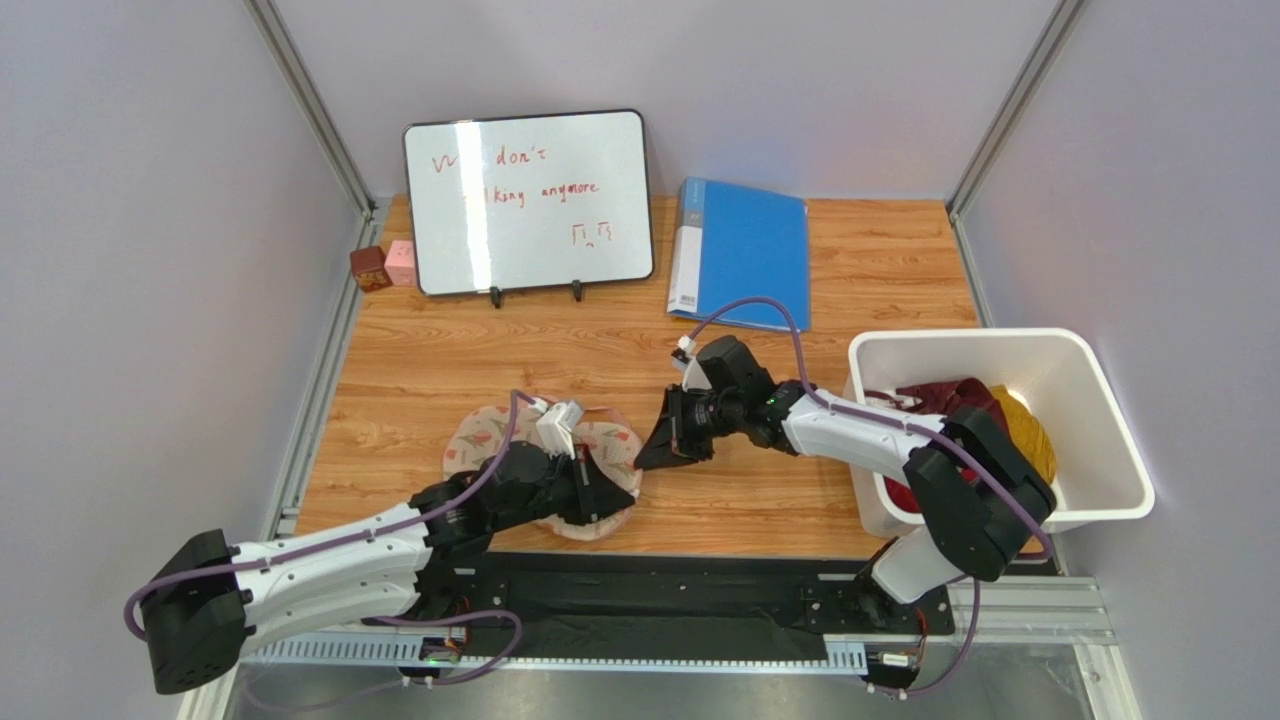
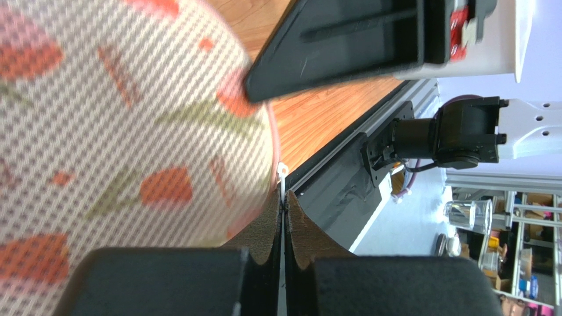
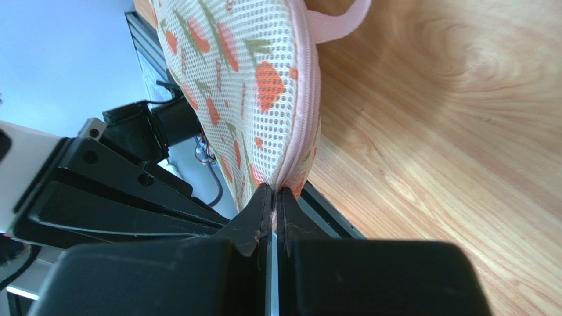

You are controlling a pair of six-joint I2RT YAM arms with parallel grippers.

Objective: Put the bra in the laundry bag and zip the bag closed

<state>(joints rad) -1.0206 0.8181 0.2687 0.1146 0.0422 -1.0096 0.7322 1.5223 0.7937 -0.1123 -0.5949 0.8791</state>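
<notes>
Jaws tight on crosswise laundry bag [image 1: 475, 437]

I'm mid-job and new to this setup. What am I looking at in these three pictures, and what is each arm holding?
You are seeing two robot arms bolted at the near edge of a wooden table. The wide picture looks down from above, with the left arm on the left and the right arm on the right. The other two pictures come from a camera on each wrist, looking along that arm's jaws.

Between the arms lies the printed laundry bag. The right jaws are shut on its pink trim. The left jaws are shut too and seem to pinch the bag's rim by a small white tab.

At the back are a whiteboard, a blue folder and two small blocks. A white bin holds clothes. The bra shows in no picture.
</notes>
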